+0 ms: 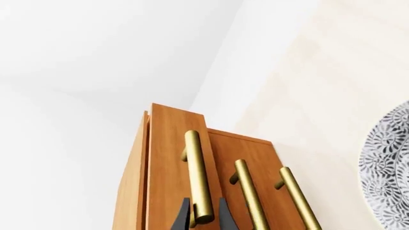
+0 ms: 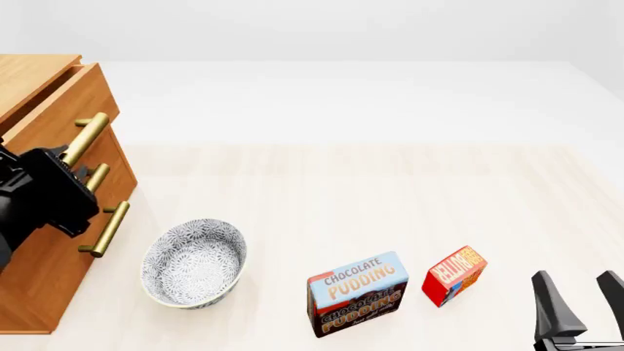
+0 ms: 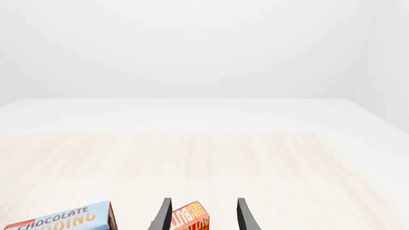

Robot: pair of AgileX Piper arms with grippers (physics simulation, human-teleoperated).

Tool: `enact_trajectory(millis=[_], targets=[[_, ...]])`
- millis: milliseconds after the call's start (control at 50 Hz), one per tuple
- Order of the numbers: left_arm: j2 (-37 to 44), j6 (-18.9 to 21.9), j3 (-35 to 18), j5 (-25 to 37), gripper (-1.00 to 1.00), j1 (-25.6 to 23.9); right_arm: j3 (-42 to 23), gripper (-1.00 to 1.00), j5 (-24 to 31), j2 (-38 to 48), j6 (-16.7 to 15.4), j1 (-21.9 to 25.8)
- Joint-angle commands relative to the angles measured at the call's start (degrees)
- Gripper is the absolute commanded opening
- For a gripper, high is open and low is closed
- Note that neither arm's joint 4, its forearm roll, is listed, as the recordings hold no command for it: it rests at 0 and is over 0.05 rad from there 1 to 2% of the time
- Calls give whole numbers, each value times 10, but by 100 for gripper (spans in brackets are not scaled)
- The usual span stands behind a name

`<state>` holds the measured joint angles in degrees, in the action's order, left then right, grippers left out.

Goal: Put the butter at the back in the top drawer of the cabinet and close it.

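Note:
The cabinet (image 2: 29,77) stands at the table's left edge, and its top drawer (image 2: 66,110) juts out a little past the two lower ones. My left gripper (image 2: 86,175) is shut on the lower end of that drawer's brass handle (image 2: 88,137). In the left wrist view its dark fingers (image 1: 183,213) press both sides of the handle (image 1: 198,172). The butter (image 2: 454,275), a small red box, lies near the front right of the table. To the butter's right and nearer me, my right gripper (image 2: 583,289) is open and holds nothing. In the right wrist view the butter (image 3: 191,218) lies beyond the gripper (image 3: 204,213).
A blue-and-brown Chocolate Pudding box (image 2: 358,292) stands just left of the butter. A patterned grey bowl (image 2: 193,263) sits between the pudding box and the cabinet. Two lower drawer handles (image 2: 105,228) stick out below my left gripper.

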<state>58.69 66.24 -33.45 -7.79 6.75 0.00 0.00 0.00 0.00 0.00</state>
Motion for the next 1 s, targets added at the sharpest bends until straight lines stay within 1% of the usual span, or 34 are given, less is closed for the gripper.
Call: enact_trajectory(millis=[20,240,340,480,1000], targets=[[-12,3,11,12,-100,2,0,100,0,0,0,0],[-14,-4,4,22,-100,-4,0,100,0,0,0,0],[-16,-6,9,22,-100,-7,0,100,0,0,0,0],[-11,-12,-2,27,-100,-20,0,100,0,0,0,0],[35,-25,-12,6,-100,-80,0,100,0,0,0,0]])
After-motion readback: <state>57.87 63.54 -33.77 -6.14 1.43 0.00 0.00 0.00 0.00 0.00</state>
